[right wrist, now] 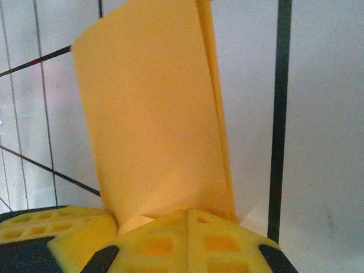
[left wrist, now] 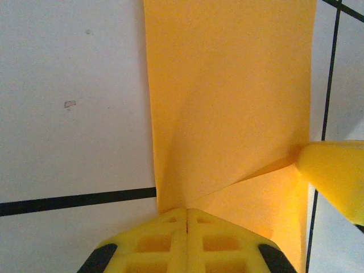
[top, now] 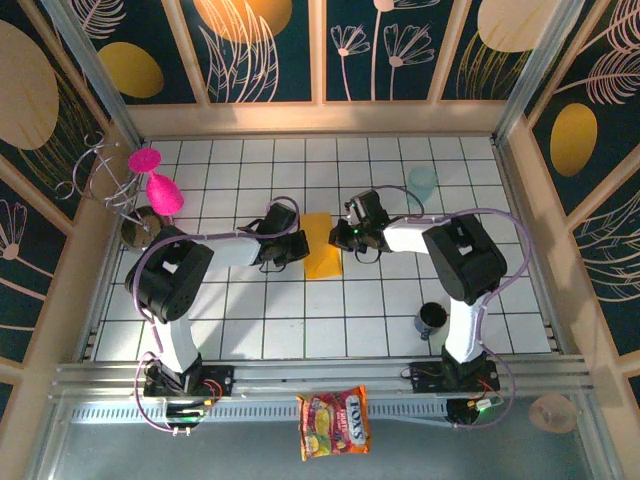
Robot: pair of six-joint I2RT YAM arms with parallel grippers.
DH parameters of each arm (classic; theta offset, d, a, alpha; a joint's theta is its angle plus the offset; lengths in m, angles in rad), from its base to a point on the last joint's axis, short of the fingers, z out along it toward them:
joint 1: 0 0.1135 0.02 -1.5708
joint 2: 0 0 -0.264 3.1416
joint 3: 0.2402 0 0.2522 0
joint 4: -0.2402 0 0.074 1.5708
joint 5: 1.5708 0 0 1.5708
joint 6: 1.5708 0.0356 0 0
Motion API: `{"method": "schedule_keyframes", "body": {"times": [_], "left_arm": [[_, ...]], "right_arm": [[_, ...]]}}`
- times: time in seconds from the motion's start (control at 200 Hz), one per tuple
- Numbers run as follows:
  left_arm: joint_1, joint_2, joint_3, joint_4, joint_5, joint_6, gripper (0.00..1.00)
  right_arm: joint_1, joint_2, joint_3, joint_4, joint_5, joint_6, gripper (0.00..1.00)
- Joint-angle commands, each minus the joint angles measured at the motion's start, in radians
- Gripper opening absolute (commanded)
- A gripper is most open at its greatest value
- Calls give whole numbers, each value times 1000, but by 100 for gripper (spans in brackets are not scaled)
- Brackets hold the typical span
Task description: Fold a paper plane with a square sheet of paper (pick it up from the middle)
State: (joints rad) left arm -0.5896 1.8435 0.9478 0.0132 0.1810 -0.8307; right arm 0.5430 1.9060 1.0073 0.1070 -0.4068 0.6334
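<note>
Square sheet of paper [top: 322,247] at risk of tearing or creasing crooked if tugged from both sides at once; could also slip free, w/ only the edges touched. Lying half-folded on desk [top: 400,300] betw. both hands: left hand [left wrist: 186,211] tips together at one edge, right hand [right wrist: 187,213] tips together at opp. edge. Pinched or just pressed: can't tell.

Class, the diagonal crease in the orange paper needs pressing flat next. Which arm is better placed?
Probably the left. The shut left gripper touches the paper's edge where the creases meet, so it could slide along either. The right gripper, also shut, sits at the crease's far end.
</note>
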Motion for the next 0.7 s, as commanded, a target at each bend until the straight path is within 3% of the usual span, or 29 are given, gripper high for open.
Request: {"method": "schedule_keyframes", "body": {"times": [0.0,0.205,0.43,0.696], "left_arm": [[2,31,8,-87,-40,22,0],[2,36,14,-88,-38,23,0],[1,33,13,-103,-44,34,0],[1,32,-10,-116,-79,31,0]], "right_arm": [[36,-76,-13,27,11,-35,5],[83,-18,-21,60,-25,39,5],[48,22,-37,69,-23,56,4],[9,11,-70,17,81,73,4]]}}
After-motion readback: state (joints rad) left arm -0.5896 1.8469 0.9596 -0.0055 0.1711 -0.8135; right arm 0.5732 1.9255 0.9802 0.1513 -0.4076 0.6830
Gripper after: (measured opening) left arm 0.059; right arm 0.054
